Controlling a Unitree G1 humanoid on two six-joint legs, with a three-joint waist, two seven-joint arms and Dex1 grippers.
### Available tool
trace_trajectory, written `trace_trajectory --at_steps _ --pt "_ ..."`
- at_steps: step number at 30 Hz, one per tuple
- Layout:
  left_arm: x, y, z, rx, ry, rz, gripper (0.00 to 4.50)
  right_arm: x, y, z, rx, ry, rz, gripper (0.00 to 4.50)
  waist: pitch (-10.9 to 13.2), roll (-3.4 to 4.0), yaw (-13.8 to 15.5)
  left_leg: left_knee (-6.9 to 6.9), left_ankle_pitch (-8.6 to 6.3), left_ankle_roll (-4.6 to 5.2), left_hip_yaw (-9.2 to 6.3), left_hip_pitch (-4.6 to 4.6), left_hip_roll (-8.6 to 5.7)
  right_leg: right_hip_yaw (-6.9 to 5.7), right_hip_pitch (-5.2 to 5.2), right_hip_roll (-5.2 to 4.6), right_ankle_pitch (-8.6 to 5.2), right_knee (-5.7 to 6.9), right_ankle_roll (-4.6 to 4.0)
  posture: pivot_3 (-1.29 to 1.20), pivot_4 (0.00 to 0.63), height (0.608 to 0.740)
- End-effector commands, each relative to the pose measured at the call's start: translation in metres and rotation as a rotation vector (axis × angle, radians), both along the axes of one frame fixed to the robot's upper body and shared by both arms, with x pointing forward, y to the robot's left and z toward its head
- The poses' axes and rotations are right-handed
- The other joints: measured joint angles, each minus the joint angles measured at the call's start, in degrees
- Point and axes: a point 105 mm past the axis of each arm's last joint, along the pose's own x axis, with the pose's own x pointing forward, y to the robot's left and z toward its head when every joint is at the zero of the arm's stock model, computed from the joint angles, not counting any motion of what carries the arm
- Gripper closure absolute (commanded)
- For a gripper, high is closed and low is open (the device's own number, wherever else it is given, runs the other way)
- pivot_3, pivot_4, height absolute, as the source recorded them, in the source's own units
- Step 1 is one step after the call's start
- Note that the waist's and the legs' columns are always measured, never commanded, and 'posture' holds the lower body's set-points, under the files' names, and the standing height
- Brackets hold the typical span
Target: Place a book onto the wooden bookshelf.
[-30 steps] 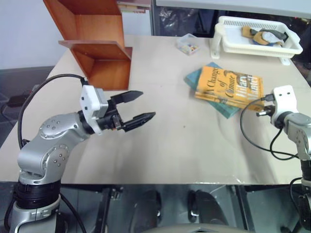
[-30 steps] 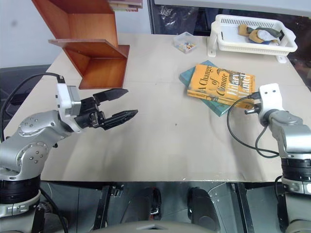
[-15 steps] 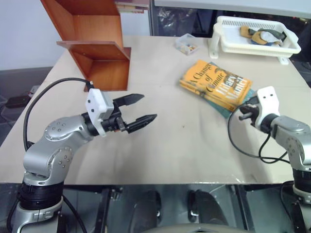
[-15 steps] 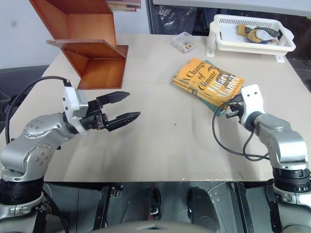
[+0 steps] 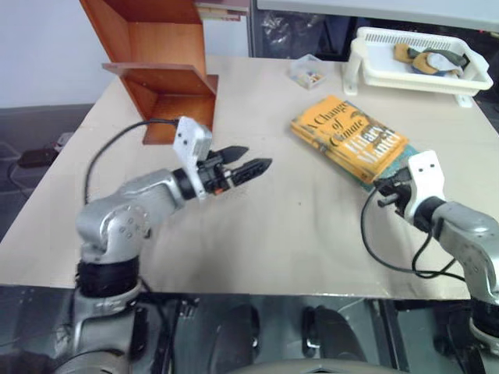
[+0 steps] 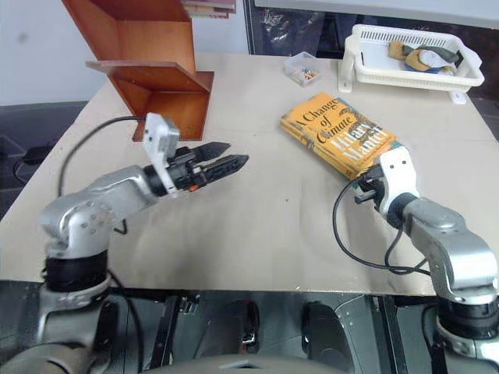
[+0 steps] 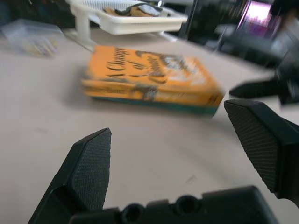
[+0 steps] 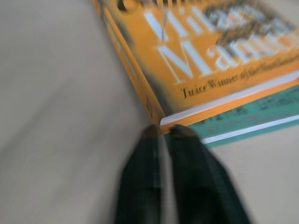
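Right wrist view: my right gripper [image 8: 163, 133], fingers nearly together, touches the near corner of the book [image 5: 348, 137], lying on a teal book [image 8: 252, 119] on the table [image 5: 296, 226]. My left gripper [image 5: 245, 160] gapes wide. Pushing could slide both books away.

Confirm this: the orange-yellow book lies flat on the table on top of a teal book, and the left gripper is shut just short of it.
One thing is wrong: the left gripper is open, its fingers spread wide, as the left wrist view shows. The book does lie flat on the table on top of the teal book, ahead of that gripper.
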Motion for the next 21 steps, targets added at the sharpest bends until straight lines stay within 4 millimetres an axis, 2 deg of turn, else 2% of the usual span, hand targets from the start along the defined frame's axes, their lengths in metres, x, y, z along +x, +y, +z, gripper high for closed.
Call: trace_trajectory --at_steps 1,3,5,6,9,13,16,21 --pt "0.014 -0.025 -0.006 -0.115 0.141 -0.008 0.0 -0.026 0.011 0.03 -0.058 -0.153 0.039 2.14 -0.01 -0.01 -0.24 0.0 0.0 0.0 0.0 0.01 -0.02 0.02 0.0 0.0 0.0 -0.01 0.0 0.0 0.15 0.74" --pt "0.026 -0.041 -0.011 -0.181 0.228 0.007 0.0 -0.034 0.022 0.041 -0.029 -0.226 0.059 1.37 0.0 -0.02 -0.43 0.0 0.0 0.0 0.01 0.03 -0.01 0.04 0.0 0.02 -0.02 -0.01 0.04 0.0 0.15 0.74" --pt "0.038 -0.055 -0.02 -0.222 0.321 0.038 0.0 -0.04 0.027 0.049 -0.022 -0.283 0.054 0.27 0.0 -0.04 -0.46 0.02 -0.01 0.03 -0.04 0.06 0.01 0.01 0.01 0.07 -0.06 0.04 0.1 0.0 0.15 0.74" --pt "0.047 -0.063 -0.024 -0.253 0.367 0.062 0.0 -0.044 0.031 0.053 -0.016 -0.308 0.057 0.02 0.0 -0.04 -0.44 0.02 -0.04 0.09 -0.04 0.07 0.01 0.02 0.01 0.07 -0.09 0.07 0.14 0.0 0.15 0.74" --pt "0.071 -0.083 -0.037 -0.343 0.489 0.143 0.0 -0.049 0.04 0.058 -0.008 -0.353 0.081 0.02 -0.02 -0.04 -0.29 0.03 -0.09 0.18 -0.08 0.08 0.0 -0.01 0.02 0.08 -0.09 0.09 0.12 0.0 0.15 0.74" --pt "0.087 -0.099 -0.042 -0.39 0.548 0.196 0.0 -0.049 0.043 0.058 -0.007 -0.37 0.066 0.02 -0.01 -0.07 -0.23 0.02 -0.11 0.21 -0.13 -0.01 -0.07 -0.07 0.03 0.04 -0.03 -0.01 0.01 0.0 0.15 0.74" --pt "0.091 -0.117 -0.046 -0.433 0.594 0.185 0.0 -0.052 0.052 0.059 0.071 -0.382 0.105 0.02 -0.01 -0.07 -0.23 -0.03 -0.12 0.21 -0.15 -0.07 -0.09 -0.1 0.02 0.03 0.0 -0.12 -0.03 0.0 0.15 0.74" --pt "0.092 -0.147 -0.045 -0.525 0.673 0.164 0.0 -0.051 0.05 0.059 0.032 -0.391 0.076 0.02 0.0 -0.09 -0.18 -0.05 -0.12 0.23 -0.17 -0.09 -0.16 -0.17 0.04 -0.02 -0.01 -0.17 -0.02 0.0 0.15 0.74"
